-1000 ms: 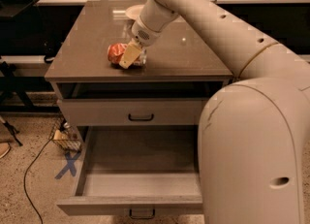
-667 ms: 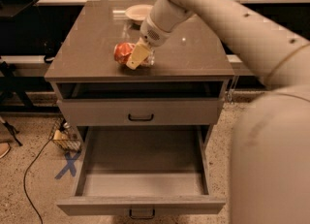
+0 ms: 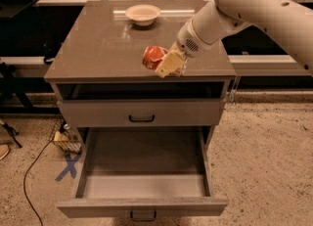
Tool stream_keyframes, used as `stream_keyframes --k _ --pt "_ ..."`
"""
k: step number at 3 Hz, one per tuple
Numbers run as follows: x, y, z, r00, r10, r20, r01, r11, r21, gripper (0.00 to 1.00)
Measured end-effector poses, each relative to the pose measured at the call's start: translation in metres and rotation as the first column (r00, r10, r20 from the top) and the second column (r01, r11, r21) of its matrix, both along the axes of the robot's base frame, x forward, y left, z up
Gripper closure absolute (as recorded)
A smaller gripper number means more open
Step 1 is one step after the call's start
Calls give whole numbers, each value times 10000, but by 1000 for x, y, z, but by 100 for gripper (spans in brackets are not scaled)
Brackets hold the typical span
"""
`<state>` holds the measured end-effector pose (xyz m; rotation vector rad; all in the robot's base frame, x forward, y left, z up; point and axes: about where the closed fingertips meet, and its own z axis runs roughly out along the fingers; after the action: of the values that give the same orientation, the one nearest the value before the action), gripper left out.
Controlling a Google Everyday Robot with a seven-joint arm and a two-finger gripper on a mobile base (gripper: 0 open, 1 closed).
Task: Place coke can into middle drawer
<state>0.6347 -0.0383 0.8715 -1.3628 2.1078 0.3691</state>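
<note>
- The gripper (image 3: 166, 65) sits at the end of a smooth, cream-white rounded arm (image 3: 244, 5) that reaches in from the upper right. It is over the front right part of the cabinet top (image 3: 93, 49).
- It is closed on the coke can (image 3: 152, 55). One flat, pale yellow finger (image 3: 169, 62) lies across the can's right side.
- The coke can is orange-red with white markings, glossy and a little crumpled. It is tilted, just left of the finger and touching it, low over the cabinet top near the front edge.
- The cabinet top is a flat grey-brown slab with a dull sheen. A pale round bowl (image 3: 142, 13) stands at its back, well apart from the can, and nothing shows inside it.
- Under the top is a dark open slot (image 3: 142, 90), then a flat grey drawer front (image 3: 98, 113) with a small black bar handle (image 3: 142, 118).
- Below that the middle drawer (image 3: 142, 204) is pulled far out — a rectangular grey tray with straight side walls, and nothing shows on its floor. It lies directly beneath the can and gripper, well below them.
- The floor (image 3: 264, 171) is speckled and beige — a blue taped cross (image 3: 68, 166) and a thin black cable (image 3: 29, 176) lie to the left of the drawer.
</note>
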Motion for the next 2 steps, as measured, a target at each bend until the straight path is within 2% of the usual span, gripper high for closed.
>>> stream_keyframes --k 1,2 --pt "0 0 0 10000 4 -9 -4 10000 -3 100" --pt "-6 -5 -1 9999 -15 -146 10 9994 -355 100"
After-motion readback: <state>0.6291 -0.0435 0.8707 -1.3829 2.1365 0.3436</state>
